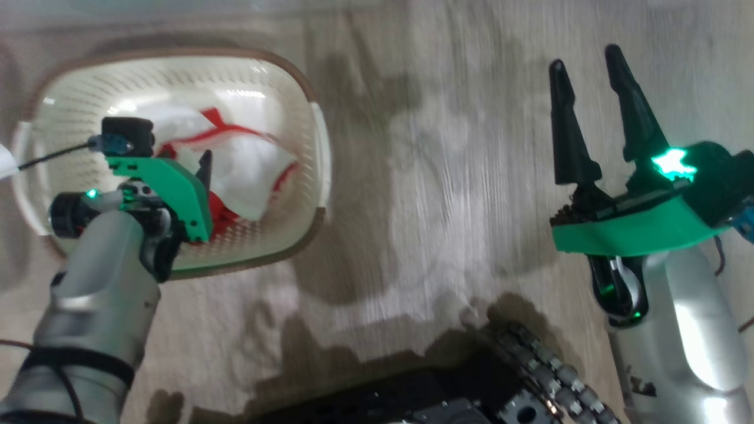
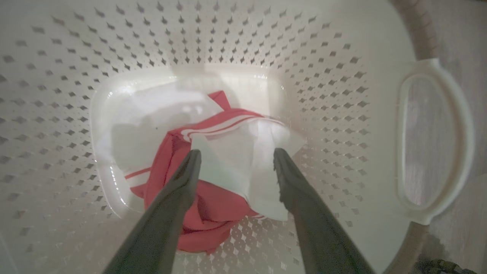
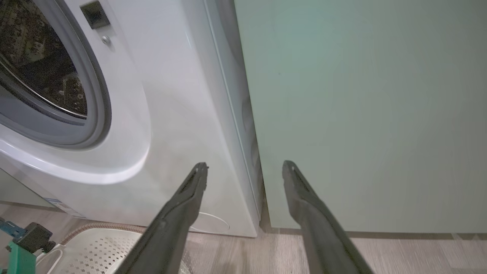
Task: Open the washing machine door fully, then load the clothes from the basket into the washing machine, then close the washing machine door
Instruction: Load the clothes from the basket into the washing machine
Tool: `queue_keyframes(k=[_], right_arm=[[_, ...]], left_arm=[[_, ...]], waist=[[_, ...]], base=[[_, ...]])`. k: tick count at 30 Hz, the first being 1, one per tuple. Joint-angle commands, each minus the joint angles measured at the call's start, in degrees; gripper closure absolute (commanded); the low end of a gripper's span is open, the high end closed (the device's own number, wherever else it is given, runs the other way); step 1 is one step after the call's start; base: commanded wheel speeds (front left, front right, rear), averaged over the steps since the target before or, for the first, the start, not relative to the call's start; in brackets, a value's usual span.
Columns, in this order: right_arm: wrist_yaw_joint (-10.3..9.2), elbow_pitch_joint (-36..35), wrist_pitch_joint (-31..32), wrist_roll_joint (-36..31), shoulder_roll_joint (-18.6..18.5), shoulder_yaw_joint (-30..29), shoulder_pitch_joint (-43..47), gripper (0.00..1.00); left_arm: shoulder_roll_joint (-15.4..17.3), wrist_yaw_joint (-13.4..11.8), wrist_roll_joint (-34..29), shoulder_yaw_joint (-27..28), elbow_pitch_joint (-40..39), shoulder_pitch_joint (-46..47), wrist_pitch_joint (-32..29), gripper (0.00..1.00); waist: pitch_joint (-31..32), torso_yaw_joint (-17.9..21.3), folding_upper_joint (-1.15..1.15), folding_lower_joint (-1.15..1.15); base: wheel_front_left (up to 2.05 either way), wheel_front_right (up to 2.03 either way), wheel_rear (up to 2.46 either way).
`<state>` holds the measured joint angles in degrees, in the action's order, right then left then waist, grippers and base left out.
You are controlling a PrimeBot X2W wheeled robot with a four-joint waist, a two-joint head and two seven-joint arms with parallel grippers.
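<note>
The cream basket [image 1: 306, 100] sits on the floor at the upper left of the head view, with the red and white clothes [image 1: 235, 159] bundled inside. My left gripper [image 1: 203, 176] reaches down into the basket. In the left wrist view that gripper [image 2: 236, 160] stands open, its fingers straddling a white fold of the clothes [image 2: 236, 163] above the basket [image 2: 342, 95] bottom. My right gripper [image 1: 589, 65] is open over bare floor, well right of the basket. The right wrist view has my right gripper [image 3: 245, 169] facing the white washing machine [image 3: 179, 125] with its drum opening uncovered. The door is out of view.
A pale green cabinet [image 3: 361, 114] stands flush against the washing machine's right side. My base and a cable chain [image 1: 542, 365] lie at the bottom of the head view. Wood-look floor [image 1: 442, 176] spreads between basket and right arm. The basket's rim [image 3: 99, 236] sits right below the machine.
</note>
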<state>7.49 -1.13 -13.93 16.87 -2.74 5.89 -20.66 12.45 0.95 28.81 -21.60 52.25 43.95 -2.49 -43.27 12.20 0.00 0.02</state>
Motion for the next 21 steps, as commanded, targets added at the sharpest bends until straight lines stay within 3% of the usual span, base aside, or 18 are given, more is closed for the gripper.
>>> queue_keyframes(k=[1,10,21], right_arm=[[0.00,-1.40,-0.73,0.67,-0.14,1.66,0.16,0.00],[0.00,-1.73,-1.05,3.32,-0.14,4.20,-2.02,0.00],[0.00,-3.19,-1.06,5.88,-0.14,5.78,-2.73,0.00]], left_arm=[[1.66,0.45,0.26,1.28,0.80,0.79,-0.32,0.00],[4.45,1.12,-0.55,0.48,9.38,5.86,-2.00,0.00],[7.02,-1.12,-2.33,-1.30,16.73,9.37,-3.31,0.00]], waist=[[-5.14,3.53,0.00,-0.02],[-11.18,6.91,0.00,-0.02],[-14.44,9.63,0.00,-0.02]], base=[[0.00,0.00,0.00],[0.00,0.00,0.00],[0.00,0.00,0.00]])
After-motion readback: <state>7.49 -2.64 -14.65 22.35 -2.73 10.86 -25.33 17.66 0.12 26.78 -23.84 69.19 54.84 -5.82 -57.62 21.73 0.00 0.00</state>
